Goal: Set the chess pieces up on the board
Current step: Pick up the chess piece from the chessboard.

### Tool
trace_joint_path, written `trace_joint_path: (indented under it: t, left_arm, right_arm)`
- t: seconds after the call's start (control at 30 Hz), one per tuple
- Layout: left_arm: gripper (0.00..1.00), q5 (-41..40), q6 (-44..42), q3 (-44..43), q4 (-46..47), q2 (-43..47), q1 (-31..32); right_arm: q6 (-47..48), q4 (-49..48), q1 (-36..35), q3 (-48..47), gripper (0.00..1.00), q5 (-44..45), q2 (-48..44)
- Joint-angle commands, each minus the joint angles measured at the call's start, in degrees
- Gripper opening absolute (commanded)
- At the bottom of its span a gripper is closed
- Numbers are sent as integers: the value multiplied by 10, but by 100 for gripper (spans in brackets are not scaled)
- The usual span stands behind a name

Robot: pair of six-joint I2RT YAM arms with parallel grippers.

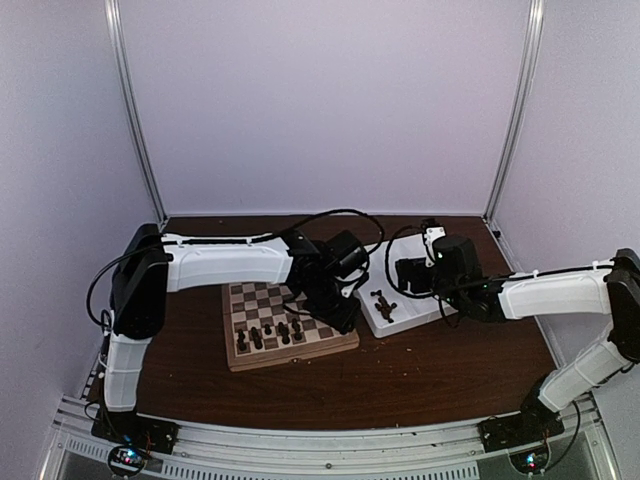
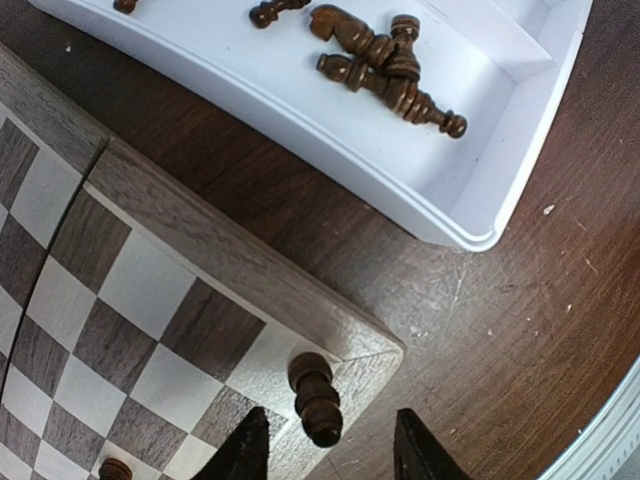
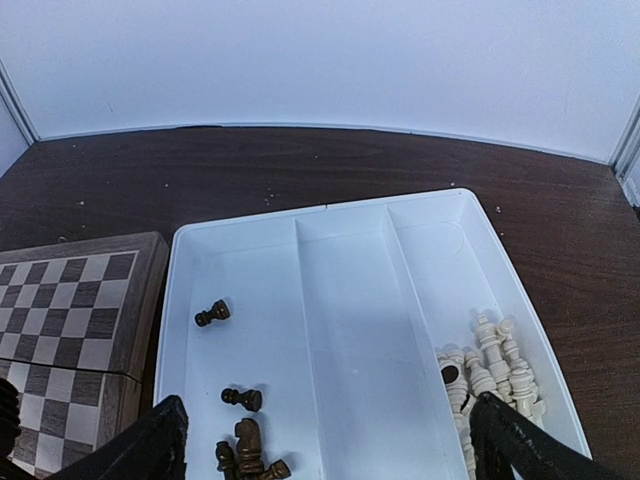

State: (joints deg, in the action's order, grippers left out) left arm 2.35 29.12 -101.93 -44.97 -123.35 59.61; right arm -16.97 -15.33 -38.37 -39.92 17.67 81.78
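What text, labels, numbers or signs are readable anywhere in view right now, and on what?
No readable text in any view.
The board, border included: no letters or numbers.
The white tray: no label.
The chess pieces: unmarked.
The arms: any markings are too small to read.

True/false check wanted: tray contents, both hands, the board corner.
1. The cream pieces lie in the tray compartment farthest from the board. True.
2. The middle compartment holds dark pieces. False: it shows none; the dark pieces lie in the compartment nearest the board.
3. The right hand is shut on a piece. False: it is open over the tray, holding nothing.
4. A dark piece stands on the board's corner square by the left hand. True.
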Motion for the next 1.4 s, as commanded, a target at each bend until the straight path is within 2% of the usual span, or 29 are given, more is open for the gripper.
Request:
trace_joint_path:
  t: [0.0, 0.27, 0.57, 0.67, 0.9, 1.13, 1.37]
  left_arm:
    - [42, -6, -10, -28, -10, -11, 3]
    - [34, -10, -13, -42, -16, -23, 3]
    - [32, -15, -18, -58, -35, -35, 3]
    - [28, -15, -18, -59, -35, -37, 3]
    - [30, -38, -21, -71, -55, -46, 3]
    - [26, -37, -23, -77, -55, -51, 3]
    - [19, -38, -26, -78, -56, -53, 3]
  right_arm:
    - [-9, 6, 4, -14, 97, -8, 5]
    - [-9, 9, 6, -17, 97, -11, 8]
    - [-10, 9, 8, -17, 97, -14, 9]
    - [-10, 9, 9, -17, 97, -15, 9]
    - [-11, 7, 10, -18, 97, -21, 11]
    - [-13, 14, 12, -21, 96, -25, 13]
    - [-15, 13, 14, -20, 96, -28, 14]
